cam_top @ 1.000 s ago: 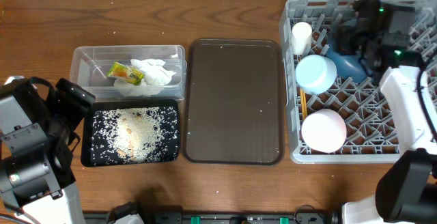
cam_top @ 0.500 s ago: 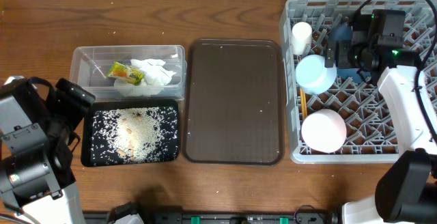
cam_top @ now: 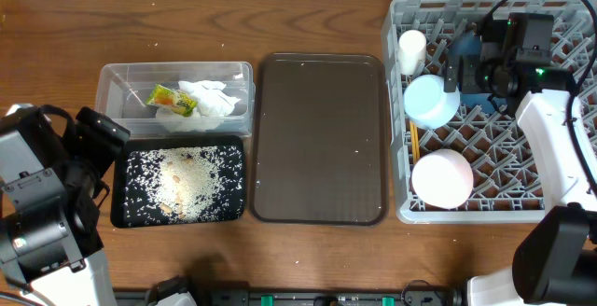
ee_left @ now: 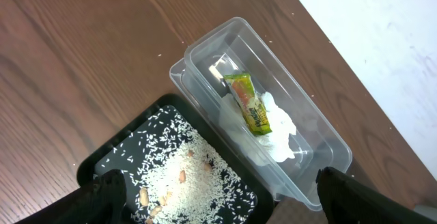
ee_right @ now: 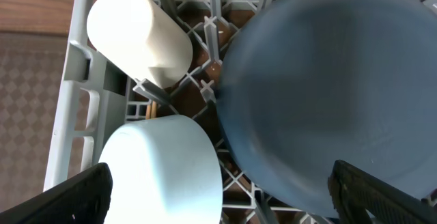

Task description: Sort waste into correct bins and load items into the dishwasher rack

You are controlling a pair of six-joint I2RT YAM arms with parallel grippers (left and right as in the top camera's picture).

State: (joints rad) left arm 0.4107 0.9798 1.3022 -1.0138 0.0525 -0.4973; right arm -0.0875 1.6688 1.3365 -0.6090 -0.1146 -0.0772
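Left gripper [ee_left: 229, 200] and right gripper [ee_right: 222, 197] gape wide, empty. The right is moving above the dark-blue dish [ee_right: 328, 94], rack [cam_top: 393, 157] wall close left.

No legible text anywhere; snack wrapper [ee_left: 249, 108] print too blurred.

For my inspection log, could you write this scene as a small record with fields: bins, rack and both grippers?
clear tub: snack wrapper and napkin inside
black tray: rice grains spread inside
rack: white cup, light-blue bowl, white bowl, dark-blue dish, chopsticks
left gripper: open, holding nothing
right gripper: open, holding nothing, over the rack
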